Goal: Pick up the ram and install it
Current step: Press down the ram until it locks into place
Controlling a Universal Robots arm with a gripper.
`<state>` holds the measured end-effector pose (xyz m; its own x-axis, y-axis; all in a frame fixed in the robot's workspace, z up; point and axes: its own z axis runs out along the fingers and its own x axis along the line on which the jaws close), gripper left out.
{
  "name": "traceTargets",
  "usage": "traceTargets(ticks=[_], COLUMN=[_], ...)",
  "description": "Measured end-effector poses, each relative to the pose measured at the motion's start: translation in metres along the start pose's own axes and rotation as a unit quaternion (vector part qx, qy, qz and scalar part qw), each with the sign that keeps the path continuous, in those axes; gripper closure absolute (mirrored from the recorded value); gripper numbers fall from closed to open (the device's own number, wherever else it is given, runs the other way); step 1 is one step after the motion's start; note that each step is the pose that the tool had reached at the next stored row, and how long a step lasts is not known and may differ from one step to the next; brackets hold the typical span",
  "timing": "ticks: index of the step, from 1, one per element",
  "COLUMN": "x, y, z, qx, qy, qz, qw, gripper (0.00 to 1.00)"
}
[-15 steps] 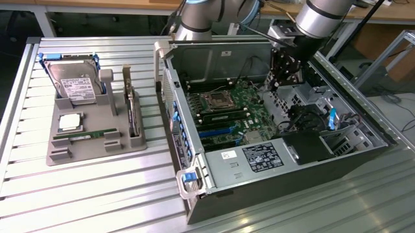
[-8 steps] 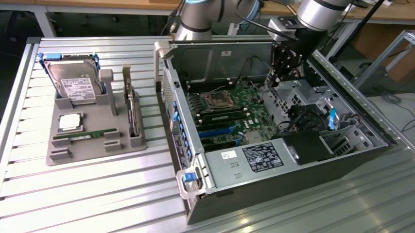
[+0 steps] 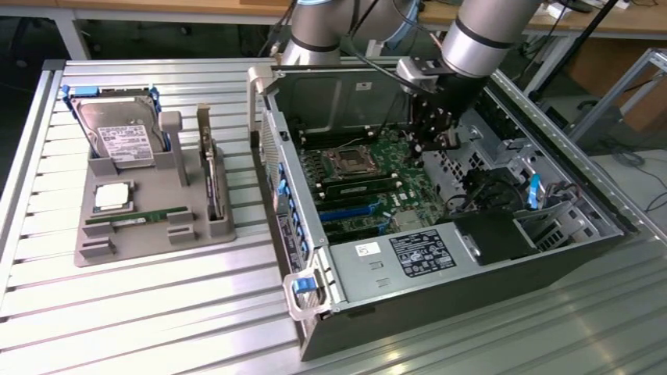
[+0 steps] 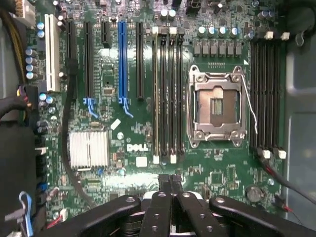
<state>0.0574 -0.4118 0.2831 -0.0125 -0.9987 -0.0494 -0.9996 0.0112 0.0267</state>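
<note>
A ram stick [image 3: 136, 216], long, thin and green, lies in the rear ram slot of the grey holder [image 3: 156, 238] at the exterior view's left. A second green stick [image 3: 362, 188] sits in the motherboard slots beside the processor socket [image 3: 347, 162]. My gripper [image 3: 438, 141] hangs inside the open computer case [image 3: 417, 258], above the motherboard and far from the holder. In the wrist view its black fingers [image 4: 163, 197] meet with nothing between them, so the gripper [image 4: 170, 177] is shut and holds nothing. It hovers near the memory slots [image 4: 168, 94] and the socket [image 4: 216, 106].
The holder also carries a hard drive [image 3: 120, 133], a square silver processor chip [image 3: 112, 195] and an upright expansion card [image 3: 214, 180]. The case walls, black cables [image 4: 74, 163], a silver heatsink [image 4: 89, 148] and a second slot bank [image 4: 266, 94] surround the gripper.
</note>
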Motion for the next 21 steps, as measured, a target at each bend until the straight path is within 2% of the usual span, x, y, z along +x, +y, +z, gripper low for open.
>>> traceTargets(ticks=[3,5,7,8,11,18,19,20,21], x=[0.003,0.006,0.008,0.008,0.008,0.01,0.01,0.01,0.01], y=[0.0099,0.0121,0.0136,0.0142,0.0151,0.0149,0.0149,0.015,0.0152], z=[0.0122,0.018,0.0271,0.0347,0.0429,0.0524,0.0522,0.0452,0.0422], qx=[0.0,0.0,0.0,0.0,0.0,-0.0001,0.0,0.0016,0.0031], qy=[0.0,0.0,0.0,0.0,0.0001,0.0002,0.0001,0.0,0.0], qz=[0.0,0.0,0.0,0.0,0.0,0.0,0.0,0.0,0.0], qw=[1.0,1.0,1.0,1.0,1.0,1.0,1.0,1.0,1.0], gripper=[0.9,0.9,0.9,0.9,0.9,0.9,0.9,0.9,0.9])
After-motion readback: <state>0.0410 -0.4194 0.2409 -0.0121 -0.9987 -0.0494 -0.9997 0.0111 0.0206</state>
